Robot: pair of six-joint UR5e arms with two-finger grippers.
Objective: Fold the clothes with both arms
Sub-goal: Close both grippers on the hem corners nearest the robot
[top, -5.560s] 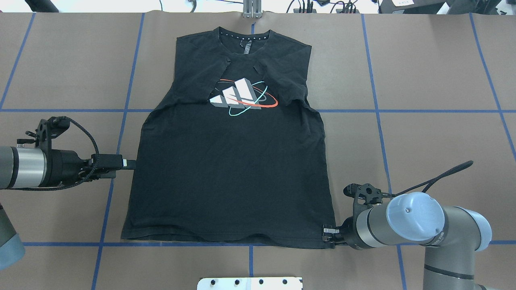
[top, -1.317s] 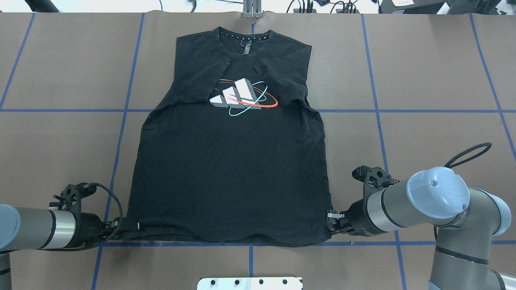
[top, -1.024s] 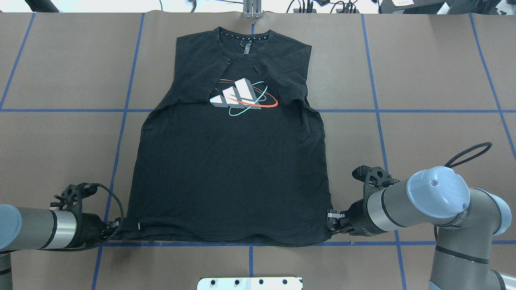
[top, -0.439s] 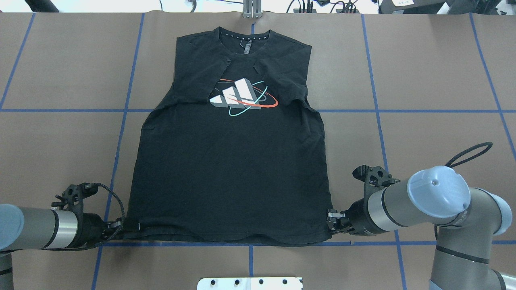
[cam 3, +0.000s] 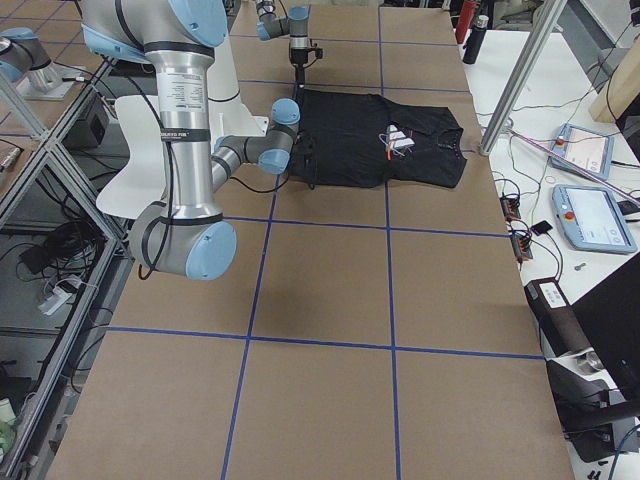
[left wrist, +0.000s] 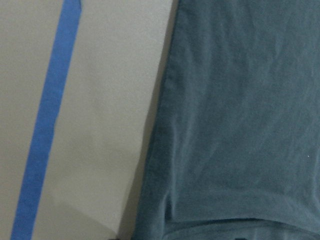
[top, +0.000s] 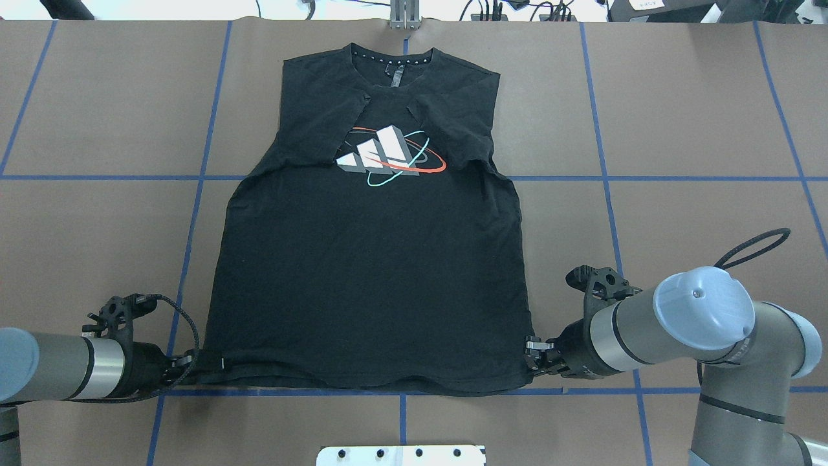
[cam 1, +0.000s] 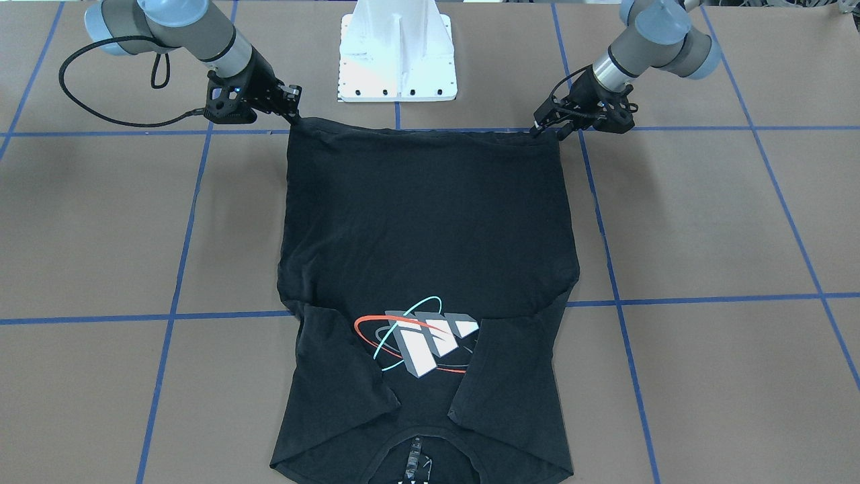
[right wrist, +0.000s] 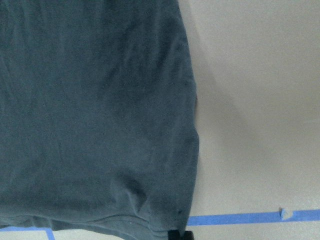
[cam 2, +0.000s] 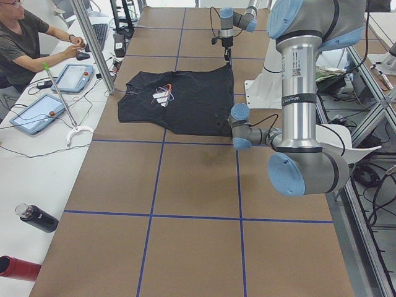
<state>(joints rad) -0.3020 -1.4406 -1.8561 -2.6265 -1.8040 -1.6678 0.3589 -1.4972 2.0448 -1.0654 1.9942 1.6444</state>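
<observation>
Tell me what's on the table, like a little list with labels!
Thing: one black shirt, lying flat, logo facing up
Sleeves: both folded in over the chest
Table: brown, with blue tape lines
Left gripper: at one bottom corner of the shirt, grip unclear
Right gripper: at the other bottom corner, grip unclear

Robotics lab: blue-taped table point(top: 97, 97), person point(cam 2: 25, 43) with tablets point(cam 2: 75, 77).

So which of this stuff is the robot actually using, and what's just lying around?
In use: T-shirt; left gripper; right gripper.
Lying about: tablet; black bottle.
</observation>
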